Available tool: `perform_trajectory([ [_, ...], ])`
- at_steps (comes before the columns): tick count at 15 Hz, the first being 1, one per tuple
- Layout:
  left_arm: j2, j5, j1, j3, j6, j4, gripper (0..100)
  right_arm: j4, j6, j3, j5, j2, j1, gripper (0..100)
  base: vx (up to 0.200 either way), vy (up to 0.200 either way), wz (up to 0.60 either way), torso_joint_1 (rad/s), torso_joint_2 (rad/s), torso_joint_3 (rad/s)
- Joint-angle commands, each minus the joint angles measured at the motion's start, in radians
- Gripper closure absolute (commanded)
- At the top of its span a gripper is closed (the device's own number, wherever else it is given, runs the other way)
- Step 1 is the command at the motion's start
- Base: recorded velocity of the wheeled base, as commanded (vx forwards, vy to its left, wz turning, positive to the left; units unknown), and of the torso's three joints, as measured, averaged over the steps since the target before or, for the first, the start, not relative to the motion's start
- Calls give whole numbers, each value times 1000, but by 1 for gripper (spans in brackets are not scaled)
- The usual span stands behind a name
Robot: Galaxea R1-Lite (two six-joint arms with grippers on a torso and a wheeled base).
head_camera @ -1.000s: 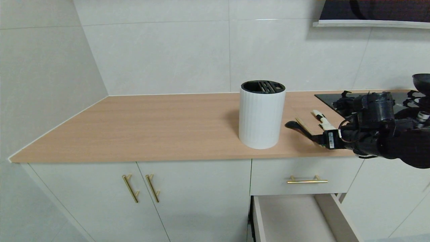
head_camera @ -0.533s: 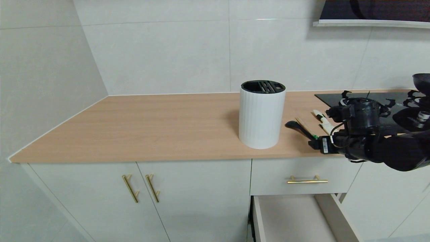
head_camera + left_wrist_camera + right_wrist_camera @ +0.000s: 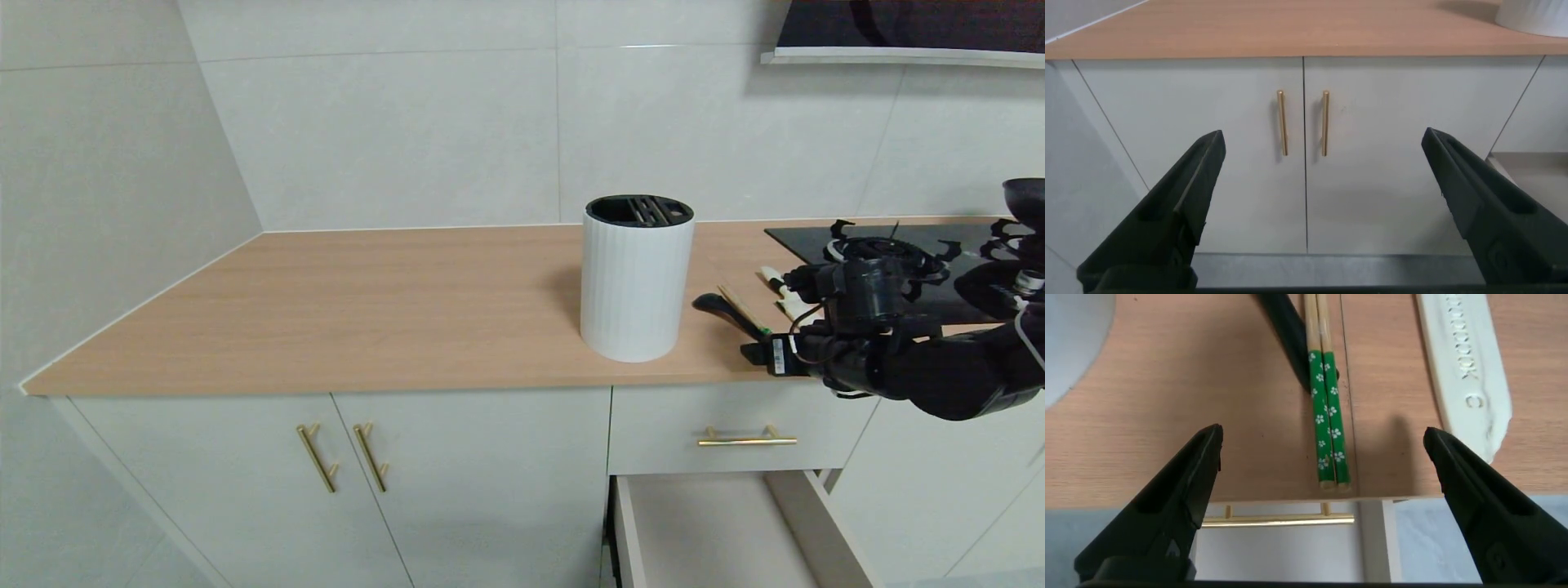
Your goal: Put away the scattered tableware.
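A pair of wooden chopsticks (image 3: 1328, 408) with green flowered ends lies near the counter's front edge, beside a black spoon (image 3: 1282, 335) and a white ceramic utensil (image 3: 1466, 359). In the head view the chopsticks (image 3: 737, 306), spoon (image 3: 716, 305) and white utensil (image 3: 782, 292) lie just right of the white ribbed holder (image 3: 635, 286) with its black slotted top. My right gripper (image 3: 1327, 510) hangs open above the chopsticks' green ends; it sits at the counter edge (image 3: 755, 354). My left gripper (image 3: 1323, 220) is open, low down, facing the cabinet doors.
A black gas hob (image 3: 890, 245) occupies the counter's right end. Below the counter a drawer (image 3: 710, 531) stands pulled out, under a shut drawer with a gold handle (image 3: 747, 441). Two cabinet doors with gold handles (image 3: 1302, 122) are shut. The counter left of the holder is bare wood.
My right arm has moved left and slightly down toward the counter's front edge, bringing its open gripper over the chopsticks' green ends. The tableware has not moved.
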Motion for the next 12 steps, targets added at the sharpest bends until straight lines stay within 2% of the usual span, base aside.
perform_trajectory([
  [1, 0, 0, 0, 0, 0, 0, 0, 0, 0, 0, 0, 9, 0, 0, 0, 0, 0, 0, 0, 0],
  [3, 0, 0, 0, 0, 0, 0, 0, 0, 0, 0, 0, 20, 0, 0, 0, 0, 0, 0, 0, 0],
  [4, 0, 0, 0, 0, 0, 0, 0, -2, 0, -4, -2, 26, 0, 100, 0, 0, 0, 0, 0, 0],
  [12, 0, 0, 0, 0, 0, 0, 0, -2, 1, -7, -6, 7, 0, 100, 0, 0, 0, 0, 0, 0],
])
